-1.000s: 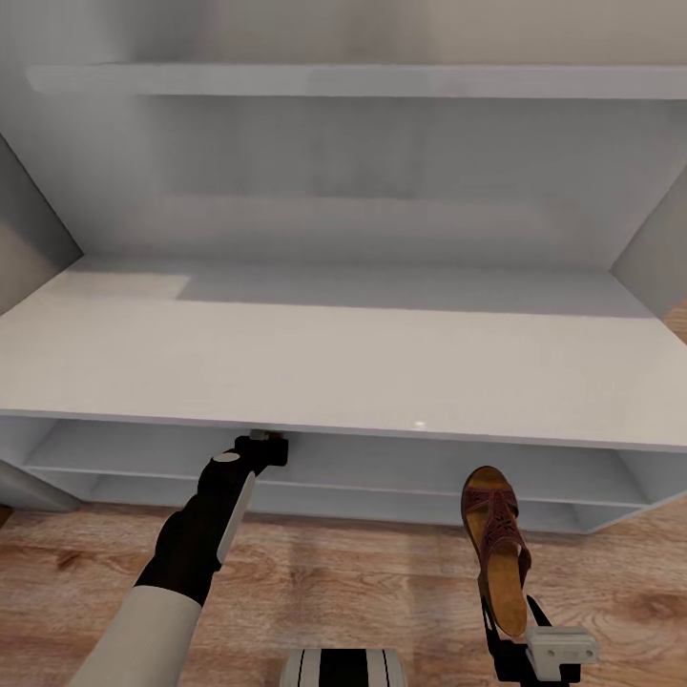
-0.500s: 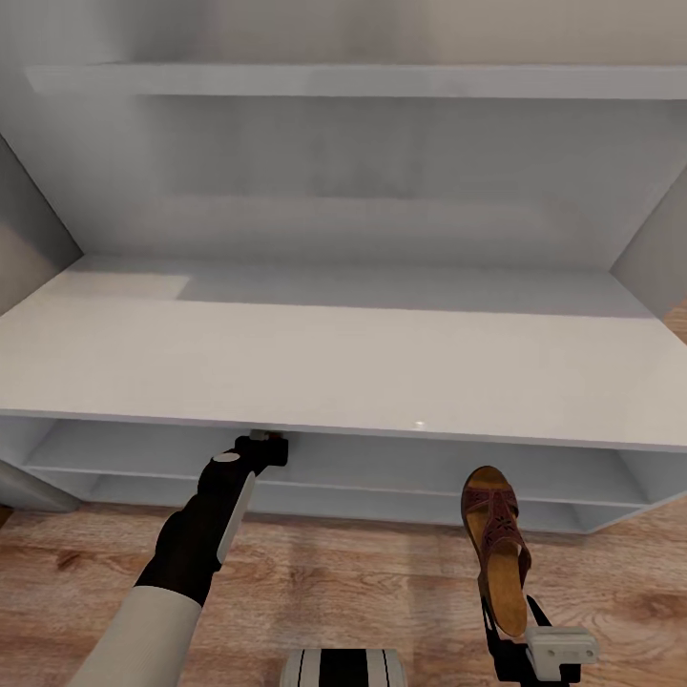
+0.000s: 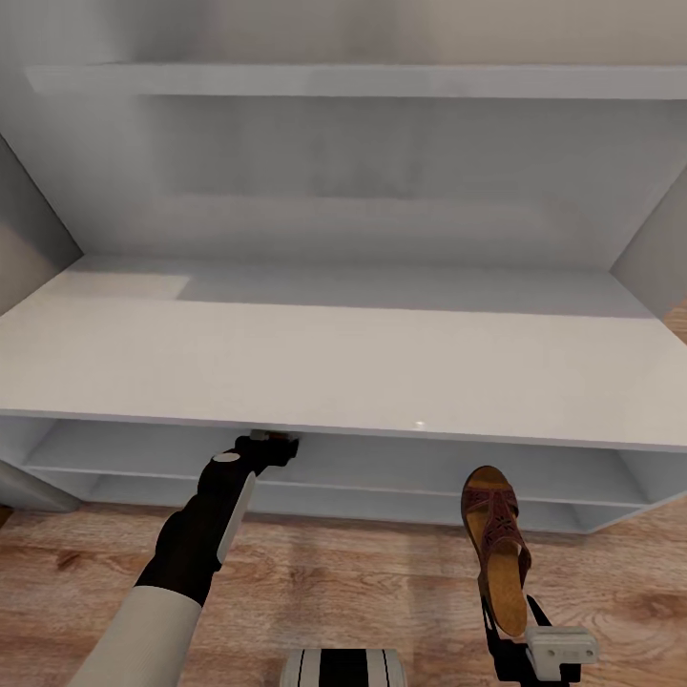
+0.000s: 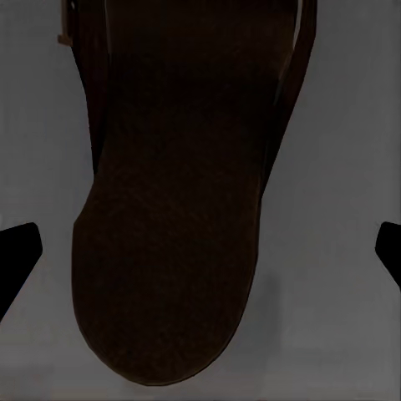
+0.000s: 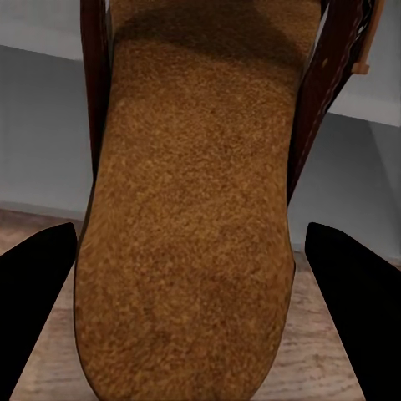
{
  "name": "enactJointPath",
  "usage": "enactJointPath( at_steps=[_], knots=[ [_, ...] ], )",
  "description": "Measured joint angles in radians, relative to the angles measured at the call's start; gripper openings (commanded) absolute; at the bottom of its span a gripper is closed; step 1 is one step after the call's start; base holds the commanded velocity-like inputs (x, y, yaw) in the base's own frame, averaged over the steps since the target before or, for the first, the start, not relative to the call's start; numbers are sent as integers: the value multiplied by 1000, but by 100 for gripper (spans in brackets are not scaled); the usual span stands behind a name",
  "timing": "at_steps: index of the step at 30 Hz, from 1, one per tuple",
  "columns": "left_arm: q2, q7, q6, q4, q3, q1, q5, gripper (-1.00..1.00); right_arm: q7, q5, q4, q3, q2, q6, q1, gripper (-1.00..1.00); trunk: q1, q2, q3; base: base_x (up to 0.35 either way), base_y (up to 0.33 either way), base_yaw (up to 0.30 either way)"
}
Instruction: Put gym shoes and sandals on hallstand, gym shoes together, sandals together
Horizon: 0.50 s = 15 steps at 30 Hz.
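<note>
Overhead, the left gripper (image 3: 272, 445) reaches under the rack (image 3: 334, 372) top; the right gripper (image 3: 515, 634) holds a sandal (image 3: 496, 544) toe-forward at five o'clock over the floor (image 3: 382, 582). Left wrist: its fingers (image 4: 18, 251) look spread around the other sandal (image 4: 167, 209), seemingly released on the shelf. Withdraw straight, then slide the right sandal in level beside it.

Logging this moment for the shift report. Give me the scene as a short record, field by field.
rack: white shoe rack, flat top bare, two low tiers beneath
right arm: right gripper holds a sandal by the heel, toe toward the rack, above the wood floor
left arm: left gripper reaches under the rack's top into the upper tier
left wrist view: second sandal on a grey surface, between the spread jaws, not gripped
</note>
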Motion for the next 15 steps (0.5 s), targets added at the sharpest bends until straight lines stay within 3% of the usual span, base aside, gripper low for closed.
enactJointPath(
  at_steps=[15],
  knots=[
    [0,0,1,1,0,0,0,100,0,0,0,0,0,0,0,-100,0,0,0,0,0,0]
  ],
)
